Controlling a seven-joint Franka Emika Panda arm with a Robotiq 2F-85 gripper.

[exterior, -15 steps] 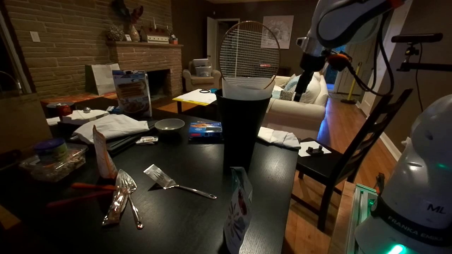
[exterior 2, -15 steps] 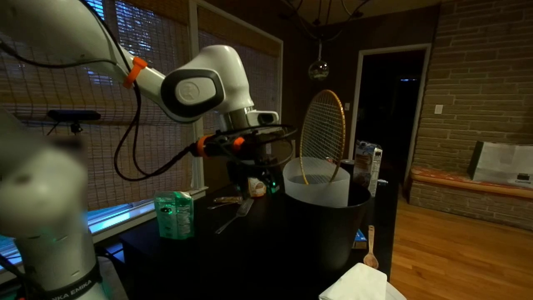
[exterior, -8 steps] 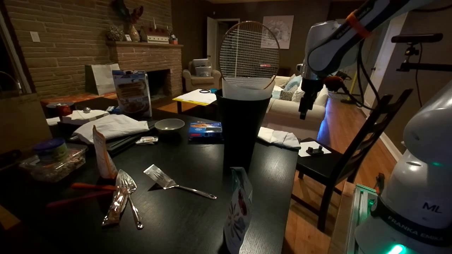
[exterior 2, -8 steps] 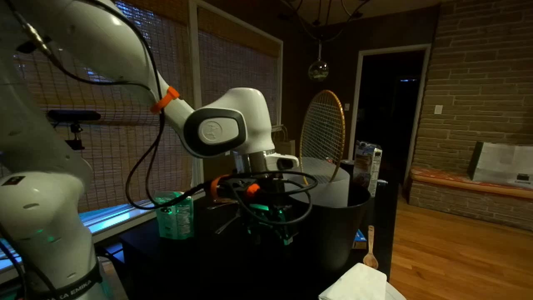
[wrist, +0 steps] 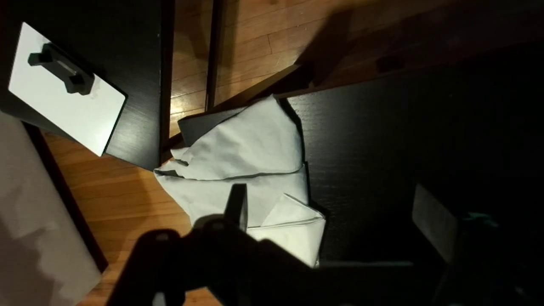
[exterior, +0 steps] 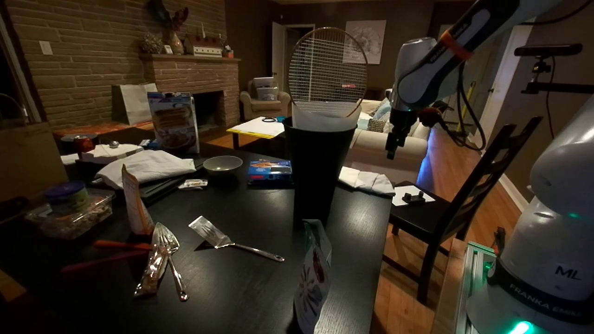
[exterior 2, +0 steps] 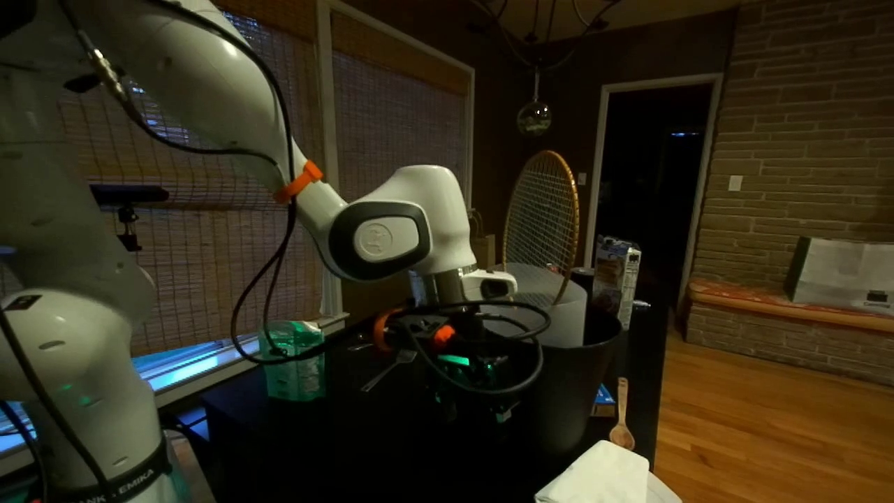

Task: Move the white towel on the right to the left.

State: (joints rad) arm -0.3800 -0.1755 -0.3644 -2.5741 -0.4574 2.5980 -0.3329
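While the end effector [wrist: 338,214] hangs beside the black bin [exterior: 320,176], released, its 2 fingers [wrist: 433,223] spread wide apart, the white towel [wrist: 255,144] lies loosely folded on the counter [exterior: 241,287] close to that bin, from whose mouth a racket [exterior: 328,65] sticks up.

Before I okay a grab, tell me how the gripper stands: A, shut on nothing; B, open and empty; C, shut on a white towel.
B: in the wrist view the gripper has its fingers wide apart, and the white towel lies ungripped at the edge of the table.
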